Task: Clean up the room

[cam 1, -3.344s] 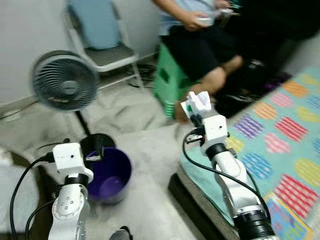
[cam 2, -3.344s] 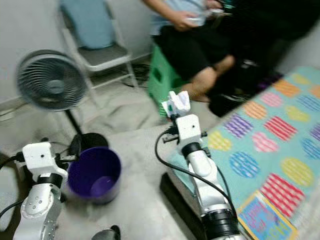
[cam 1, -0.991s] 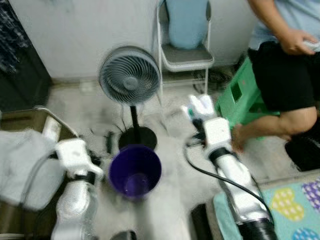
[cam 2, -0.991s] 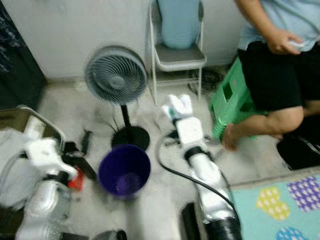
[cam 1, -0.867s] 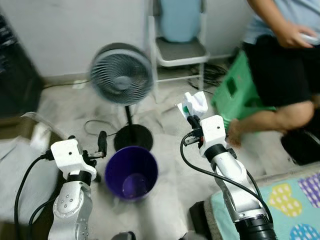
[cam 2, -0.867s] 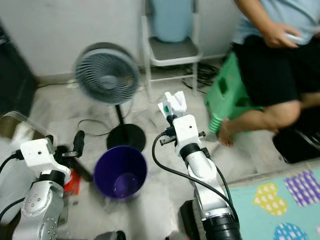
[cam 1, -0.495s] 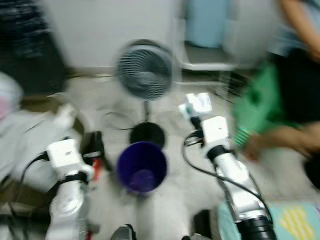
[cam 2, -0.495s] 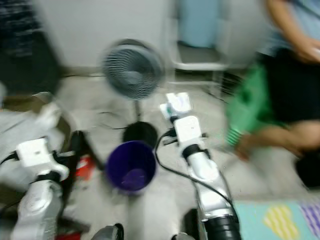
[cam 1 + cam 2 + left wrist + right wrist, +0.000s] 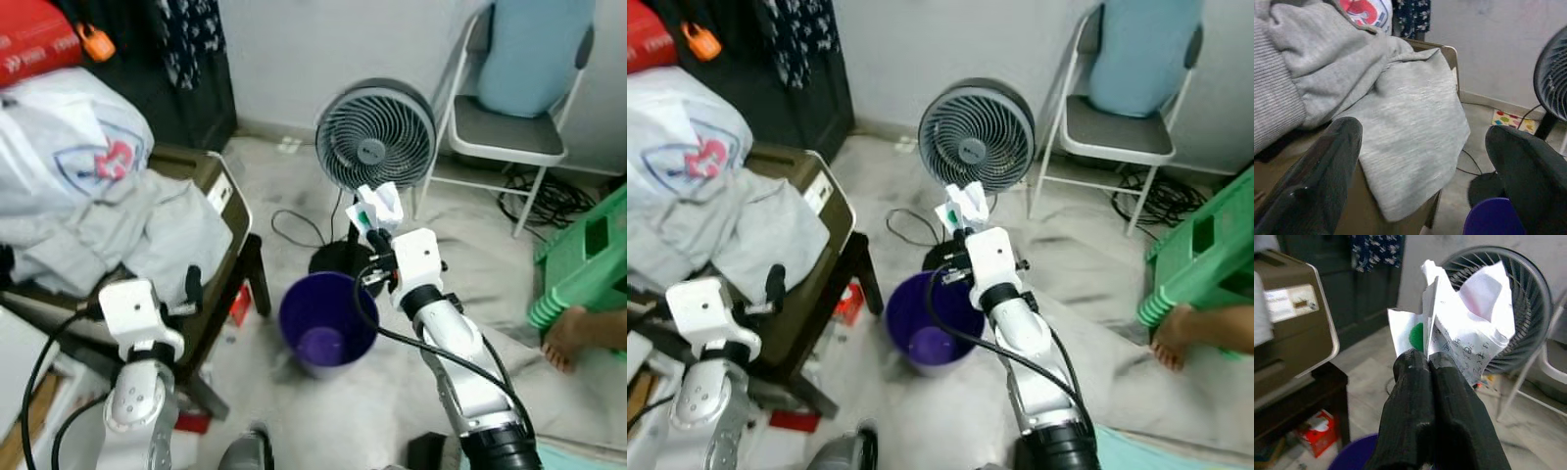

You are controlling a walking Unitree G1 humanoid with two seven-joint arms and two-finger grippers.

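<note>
Fan (image 9: 375,137) just behind purple bin (image 9: 326,324); chair (image 9: 516,108) beyond

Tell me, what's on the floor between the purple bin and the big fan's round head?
The fan's black round base stands there, right behind the purple bin and below the fan head. The left eye view shows it.
</note>
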